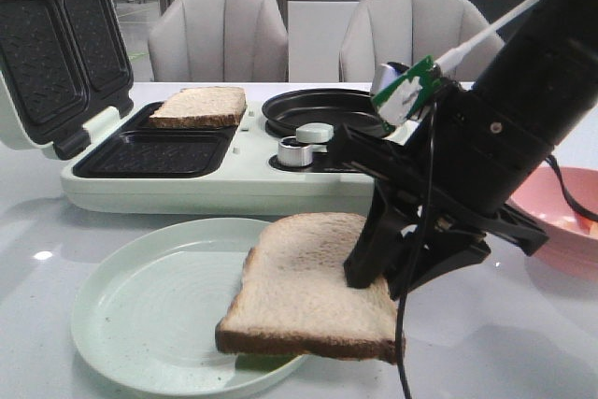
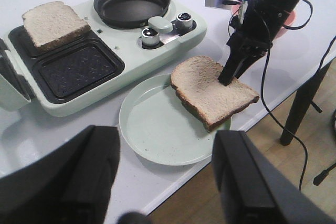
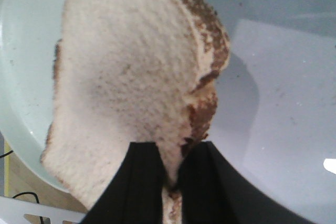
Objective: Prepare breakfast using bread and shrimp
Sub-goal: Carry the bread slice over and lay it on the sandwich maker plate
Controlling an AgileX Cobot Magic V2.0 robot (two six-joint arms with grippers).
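My right gripper [image 1: 376, 279] is shut on the right edge of a bread slice [image 1: 313, 287], which hangs tilted just over the right rim of a pale green plate [image 1: 140, 310]. The right wrist view shows the same bread slice [image 3: 131, 93] pinched between the two black fingers [image 3: 139, 182]. Another bread slice [image 1: 199, 106] lies in the far well of the sandwich maker [image 1: 215, 175]. In the left wrist view my left gripper [image 2: 165, 182] is open, held high above the table's near edge, short of the plate [image 2: 157, 129]. The shrimp is not in view.
The sandwich maker's lid [image 1: 61, 44] stands open at the left; its round black pan [image 1: 318, 109] and two knobs [image 1: 297, 150] are on its right side. A pink dish [image 1: 561, 201] sits at the far right, behind my right arm. Two chairs stand behind the table.
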